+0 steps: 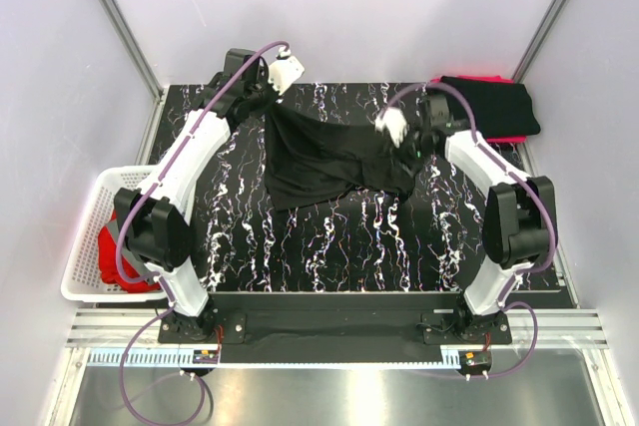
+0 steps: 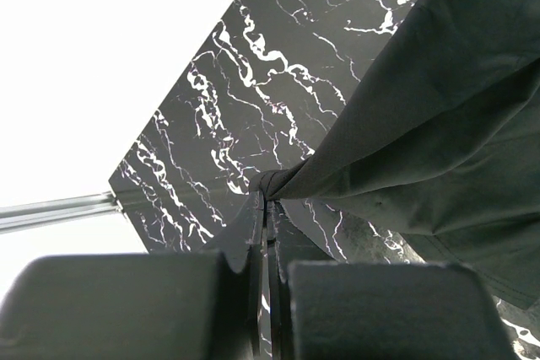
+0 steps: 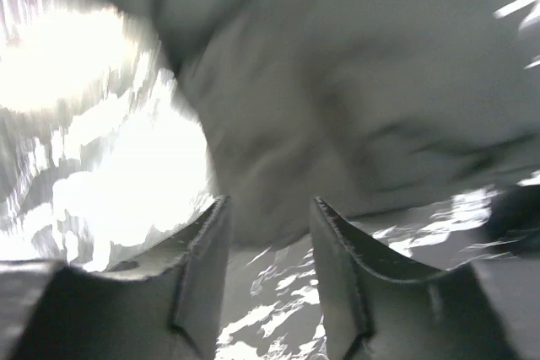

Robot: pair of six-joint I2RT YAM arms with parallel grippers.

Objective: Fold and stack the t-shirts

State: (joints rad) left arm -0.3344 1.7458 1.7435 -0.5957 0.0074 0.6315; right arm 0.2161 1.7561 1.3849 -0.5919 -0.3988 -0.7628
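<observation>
A black t-shirt (image 1: 329, 152) lies rumpled on the marbled table, its far-left corner pulled up and taut. My left gripper (image 1: 274, 90) is shut on that corner (image 2: 268, 185), and the cloth (image 2: 439, 107) fans away from the fingertips. My right gripper (image 1: 404, 139) is over the shirt's right edge. In the blurred right wrist view the right gripper (image 3: 268, 208) stands with its jaws apart and nothing between them, with the black cloth (image 3: 354, 82) just beyond the tips. A folded black t-shirt (image 1: 494, 107) rests on a red one (image 1: 477, 79) at the back right.
A white slatted basket (image 1: 85, 246) holding red cloth (image 1: 112, 256) sits off the table's left edge, beside the left arm's base. White walls with metal rails close in the back and both sides. Bare marbled table (image 1: 329, 246) shows in front of the shirt.
</observation>
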